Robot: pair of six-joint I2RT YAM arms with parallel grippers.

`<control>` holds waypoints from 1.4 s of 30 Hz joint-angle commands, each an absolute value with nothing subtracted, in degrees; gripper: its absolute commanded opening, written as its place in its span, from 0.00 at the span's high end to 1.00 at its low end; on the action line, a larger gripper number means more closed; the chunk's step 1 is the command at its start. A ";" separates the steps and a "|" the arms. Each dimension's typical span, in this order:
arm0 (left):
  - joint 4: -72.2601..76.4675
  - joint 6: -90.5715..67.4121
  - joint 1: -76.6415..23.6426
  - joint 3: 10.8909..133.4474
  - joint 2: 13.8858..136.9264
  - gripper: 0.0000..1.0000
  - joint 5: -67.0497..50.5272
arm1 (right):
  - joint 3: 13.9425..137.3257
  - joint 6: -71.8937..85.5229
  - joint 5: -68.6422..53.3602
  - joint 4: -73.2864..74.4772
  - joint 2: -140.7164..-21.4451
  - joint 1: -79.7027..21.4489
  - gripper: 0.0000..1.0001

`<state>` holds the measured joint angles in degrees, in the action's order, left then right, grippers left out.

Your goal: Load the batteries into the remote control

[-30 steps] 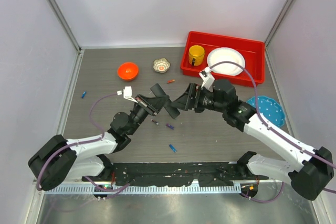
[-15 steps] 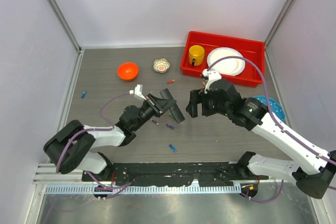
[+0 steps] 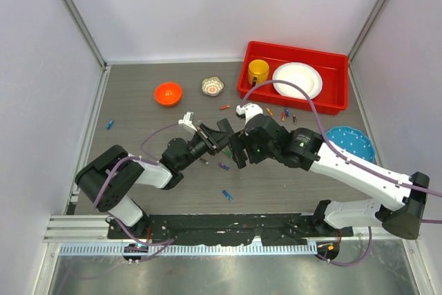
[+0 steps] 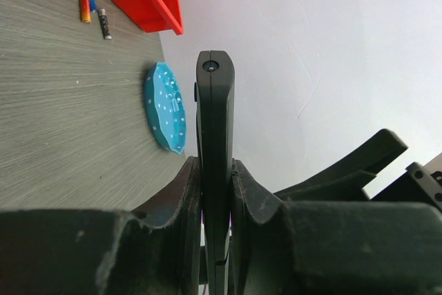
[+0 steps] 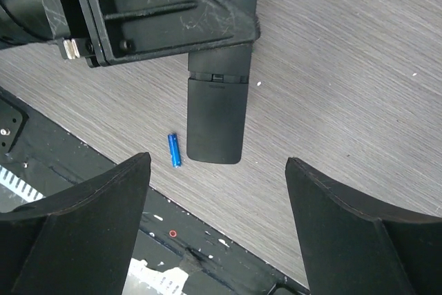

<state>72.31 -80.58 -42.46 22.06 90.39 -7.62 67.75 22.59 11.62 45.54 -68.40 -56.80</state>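
Top external view: the left gripper [image 4: 215, 170] clamps the one remote control [image 4: 215, 101] broad face up over mid-tabletop [image 3: 138, 74], and the right gripper [image 5: 215, 164], spread wide, faces its free end.
Left to right: one battery, one orange bowl [image 3: 168, 92], another battery, one patterned bowl [image 3: 213, 86], several more batteries, one red bin [image 3: 297, 50] holding one yellow mug [image 3: 259, 72] and one white plate [image 3: 298, 79], one teal plate [image 3: 352, 144]. Overlapping grippers blur the remote control's outline.
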 commanded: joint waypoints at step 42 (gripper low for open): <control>80.60 -79.72 -42.19 23.99 89.12 1.00 -8.26 | 68.03 23.47 19.07 44.82 -75.59 -61.52 0.43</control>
